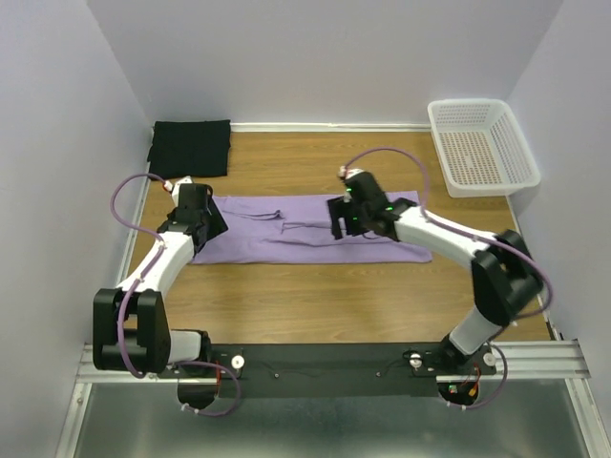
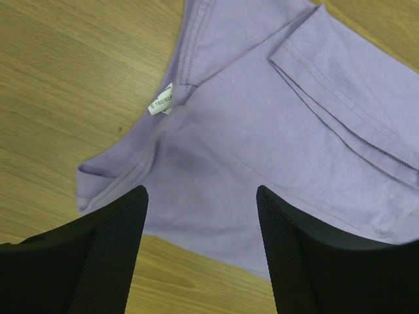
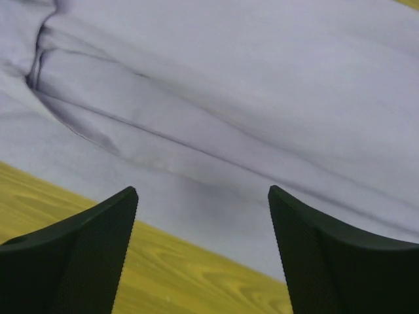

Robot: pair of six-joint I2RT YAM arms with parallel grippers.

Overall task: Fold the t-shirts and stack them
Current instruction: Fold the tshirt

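The left claw [image 2: 201,196] is spread wide and has hold of nothing. Its two dark fingers [image 2: 108,255] stand on either side of the collar end of the lavender shirt [image 2: 262,150], and cloth and some wooden tabletop show in the gap between them. Whether the fingertips touch the cloth cannot be told. Just beyond the fingers, a small white size label [image 2: 160,101] sticks out at the shirt's neckline. A hemmed sleeve [image 2: 340,111] lies folded in over the body of the shirt.

The right claw [image 3: 201,190] is also wide open and empty. It hangs over the near edge of the same shirt, a little right of the shirt's middle. Long creases [image 3: 196,140] run through the cloth beneath it, and a strip of wooden tabletop [image 3: 196,275] shows at the shirt's near hem.

From above, the lavender shirt [image 1: 277,243] lies as a long flat band across the tabletop [image 1: 315,296]. The left claw [image 1: 196,215] is at its left end and the right claw [image 1: 342,218] is over its mid-right part. The black shirt [image 1: 191,148] is folded into a square and sits beyond the lavender shirt's left end, apart from it. A white basket [image 1: 482,105] stands well apart, beyond the lavender shirt's right end.
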